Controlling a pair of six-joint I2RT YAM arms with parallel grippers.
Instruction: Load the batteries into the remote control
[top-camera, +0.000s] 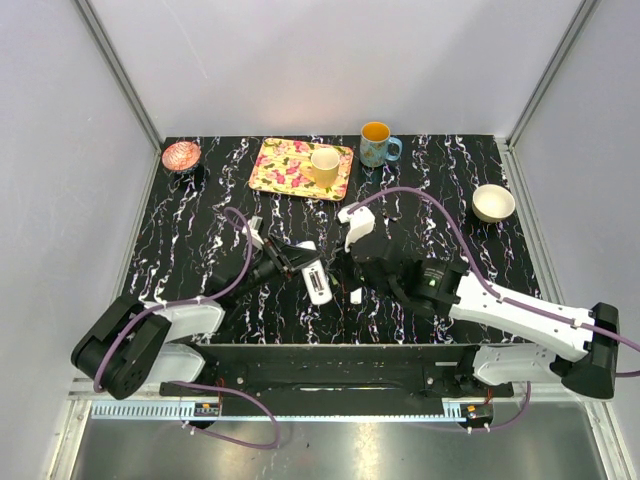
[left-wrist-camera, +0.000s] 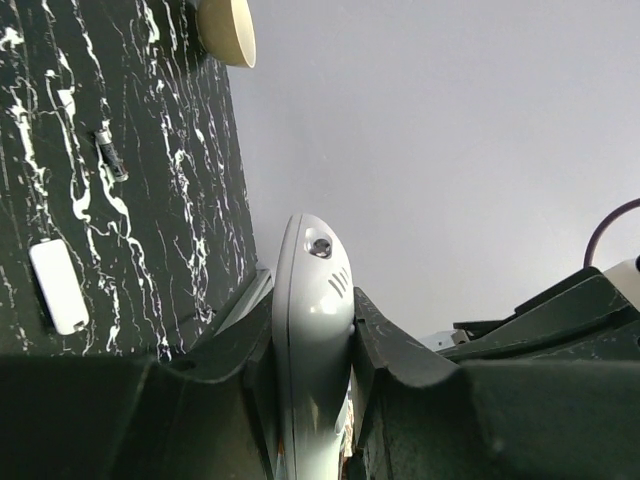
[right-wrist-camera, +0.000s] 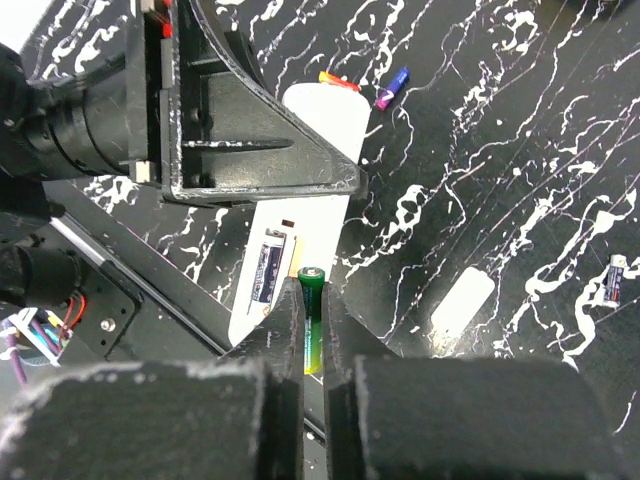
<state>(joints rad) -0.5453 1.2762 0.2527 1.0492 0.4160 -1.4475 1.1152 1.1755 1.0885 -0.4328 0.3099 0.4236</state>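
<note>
You are on the second cell; your right gripper (right-wrist-camera: 311, 310) is pinched shut on a green battery (right-wrist-camera: 311, 280), standing upright just over the near end of the remote control (right-wrist-camera: 322, 130); your left gripper (left-wrist-camera: 314, 310) clamps that remote through its thickness; one dark battery (right-wrist-camera: 272, 272) already lies in the recess; next, I judge, tip yours flat, line it up alongside that one, and press it home.

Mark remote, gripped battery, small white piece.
remote (right-wrist-camera: 330, 125): right wrist view, bare white far end
battery (right-wrist-camera: 312, 305): right wrist view, green casing
small white piece (right-wrist-camera: 462, 302): right wrist view, its middle
</note>
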